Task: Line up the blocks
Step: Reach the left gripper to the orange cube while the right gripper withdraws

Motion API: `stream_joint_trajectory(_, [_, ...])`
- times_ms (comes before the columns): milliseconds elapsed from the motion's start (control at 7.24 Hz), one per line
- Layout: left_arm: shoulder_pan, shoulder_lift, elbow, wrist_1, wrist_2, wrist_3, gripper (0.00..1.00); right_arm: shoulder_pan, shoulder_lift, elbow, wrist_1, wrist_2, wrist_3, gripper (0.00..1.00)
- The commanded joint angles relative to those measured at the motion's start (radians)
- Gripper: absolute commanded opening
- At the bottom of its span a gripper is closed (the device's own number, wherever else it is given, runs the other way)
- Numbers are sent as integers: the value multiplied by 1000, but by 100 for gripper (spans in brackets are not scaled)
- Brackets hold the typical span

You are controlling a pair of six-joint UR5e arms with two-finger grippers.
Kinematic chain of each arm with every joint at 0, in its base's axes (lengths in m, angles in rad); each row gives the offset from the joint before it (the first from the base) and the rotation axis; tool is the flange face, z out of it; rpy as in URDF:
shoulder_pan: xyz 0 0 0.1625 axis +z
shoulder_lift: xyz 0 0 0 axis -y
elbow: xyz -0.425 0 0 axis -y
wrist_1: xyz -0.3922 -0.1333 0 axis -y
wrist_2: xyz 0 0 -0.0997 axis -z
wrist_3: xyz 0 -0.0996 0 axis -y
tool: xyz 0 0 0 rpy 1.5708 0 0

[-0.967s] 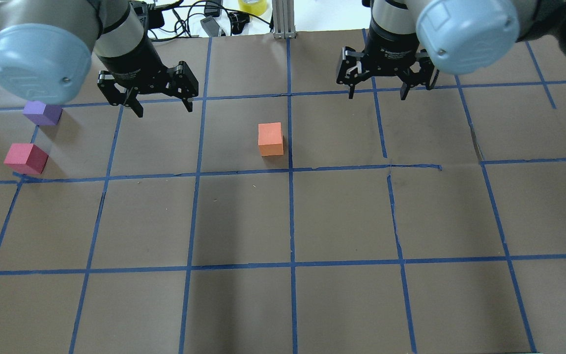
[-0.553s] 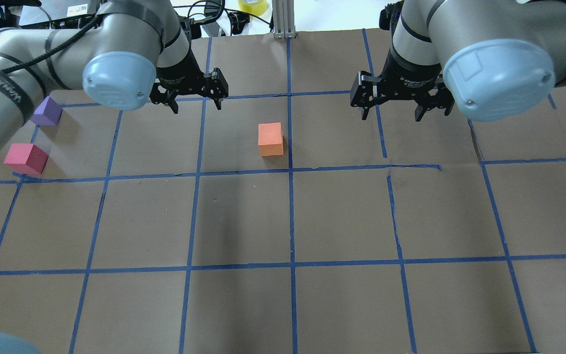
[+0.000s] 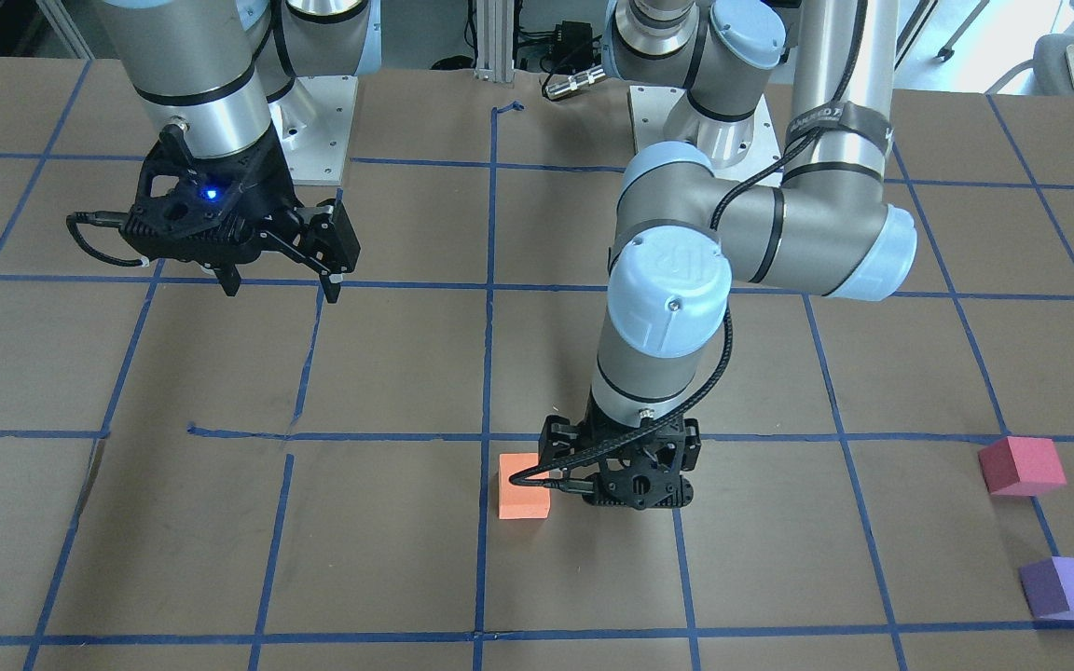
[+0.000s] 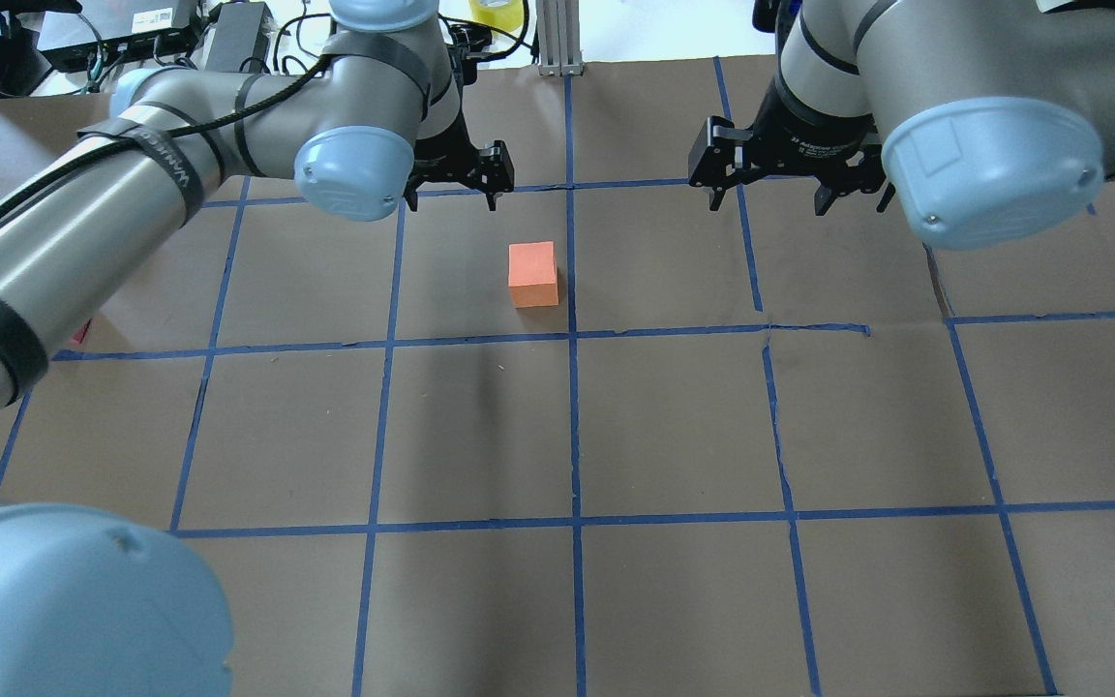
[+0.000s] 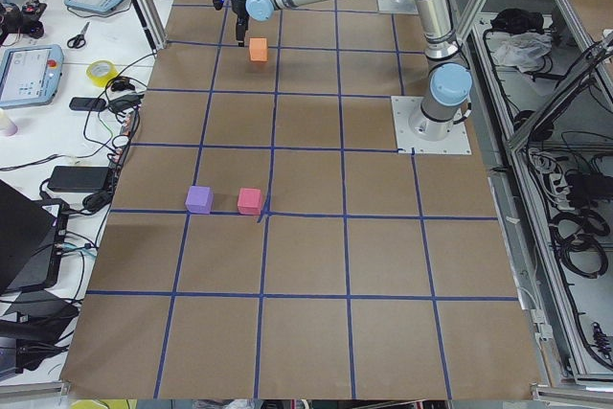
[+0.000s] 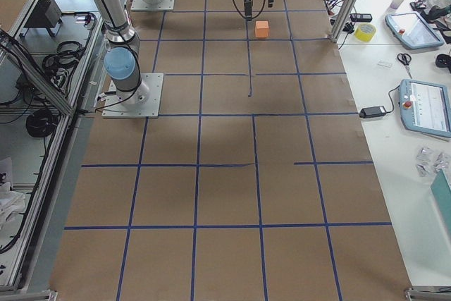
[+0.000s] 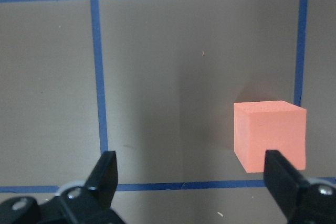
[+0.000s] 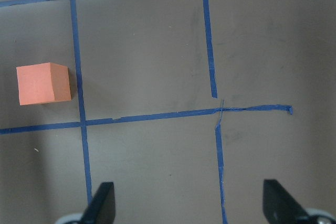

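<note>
Jaws gape on left gripper (image 4: 452,199) and right gripper (image 4: 768,203) alike — orange block (image 4: 532,274) looks light, squashy foam; pinch opposite flat faces gently.

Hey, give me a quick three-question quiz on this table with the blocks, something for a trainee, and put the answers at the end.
1. True or false: the left gripper is shut on the orange block.
2. Which colour of block lies nearest the left gripper? A. purple B. orange C. pinkish-red
3. Fill in: the pinkish-red block and the purple block sit toward the robot's ____ end of the table.
Key: 1. False: it is open and holds nothing. 2. B. 3. left.
</note>
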Motion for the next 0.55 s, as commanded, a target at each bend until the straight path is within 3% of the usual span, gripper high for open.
stream_joint_trajectory(0, [-38, -65, 24, 6, 4, -76, 100, -9, -22, 2, 43, -10, -126, 100])
stream_joint_trajectory(414, [-63, -102, -8, 63, -12, -139, 100, -40, -45, 2, 41, 2, -146, 100])
